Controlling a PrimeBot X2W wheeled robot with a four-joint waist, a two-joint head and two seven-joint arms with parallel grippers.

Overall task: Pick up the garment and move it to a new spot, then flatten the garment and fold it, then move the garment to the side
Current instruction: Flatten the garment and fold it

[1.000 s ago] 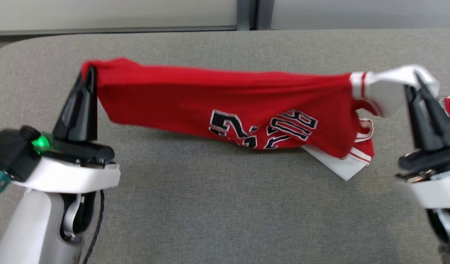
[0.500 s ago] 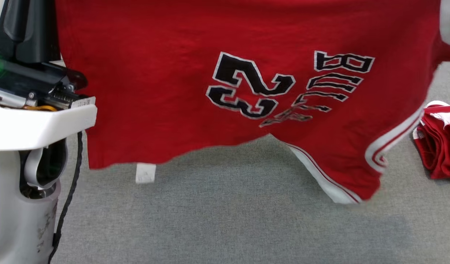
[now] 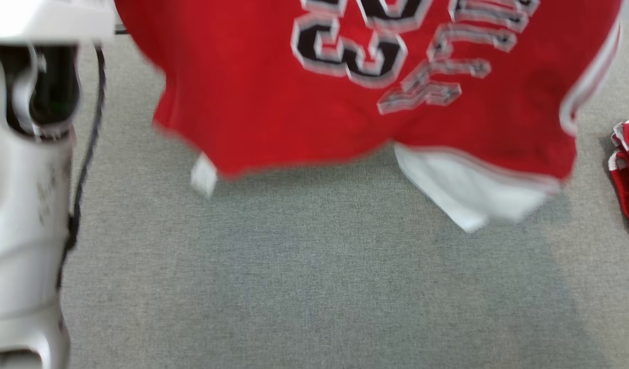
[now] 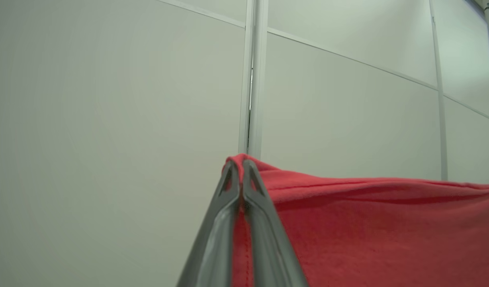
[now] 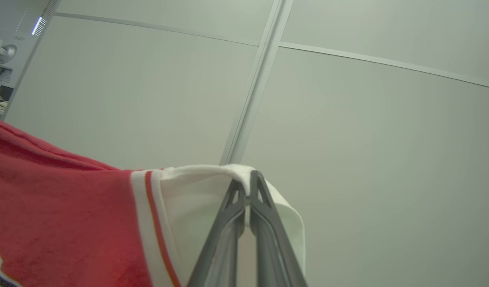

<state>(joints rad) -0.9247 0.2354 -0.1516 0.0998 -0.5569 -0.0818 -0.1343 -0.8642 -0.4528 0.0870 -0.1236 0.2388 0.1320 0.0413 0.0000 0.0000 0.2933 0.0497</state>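
Red jersey (image 3: pixel 273 118), bearing black-and-white numerals and lettering, hangs spread between both grippers above the grey fabric-covered table (image 3: pixel 314 297); we see its lower part blurred. Our pale left forearm (image 3: pixel 22 205) stands at the left edge of the head view. A second red-and-white garment (image 3: pixel 627 174) lies bunched on the table at the right, apart from the jersey. The left gripper (image 4: pixel 241 165) is clamped on a red top corner, the right gripper (image 5: pixel 248 181) on a white corner. A small white tag (image 3: pixel 203 176) dangles from the hem.
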